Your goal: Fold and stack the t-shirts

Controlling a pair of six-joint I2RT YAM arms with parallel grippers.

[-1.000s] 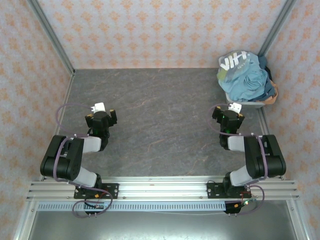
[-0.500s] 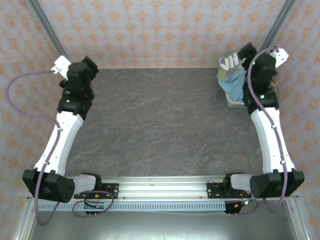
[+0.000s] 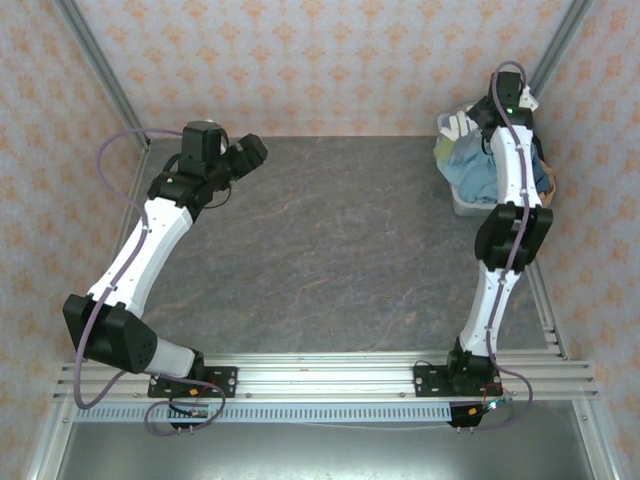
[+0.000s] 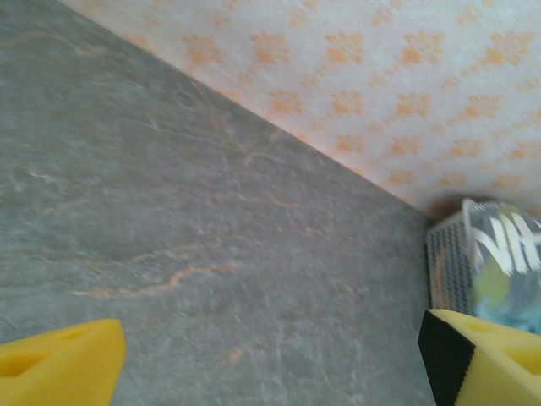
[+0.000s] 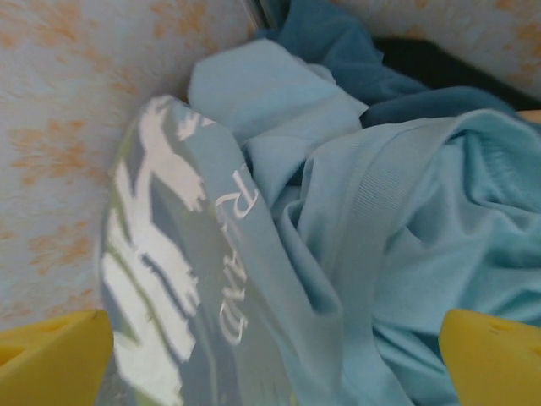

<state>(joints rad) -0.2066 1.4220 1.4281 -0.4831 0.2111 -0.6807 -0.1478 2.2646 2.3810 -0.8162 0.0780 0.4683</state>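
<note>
The t-shirts [image 3: 478, 160] lie bunched in a heap in a white laundry basket [image 3: 468, 205] at the table's back right corner. The right wrist view shows them close up: a light sky-blue tee with big white letters [image 5: 173, 271], pale blue folds [image 5: 423, 220] beside it, and darker blue cloth [image 5: 338, 42] behind. My right gripper [image 5: 270, 372] hangs open just over the heap, its yellow fingertips [image 5: 51, 359] wide apart with nothing between them. The right arm [image 3: 505, 105] is stretched out to the basket. My left gripper [image 3: 246, 153] is open, in the air over the table's back left.
The grey stone-patterned table [image 3: 330, 240] lies between the arms. Patterned walls close the back and sides, with metal posts [image 3: 100, 70] in the corners. In the left wrist view the basket [image 4: 448, 262] sits far right, against the wall.
Both arms have unfolded from low rest poses near their bases. The right arm reached out over the basket. The left arm rose to the back left, and its gripper turned rightward.
</note>
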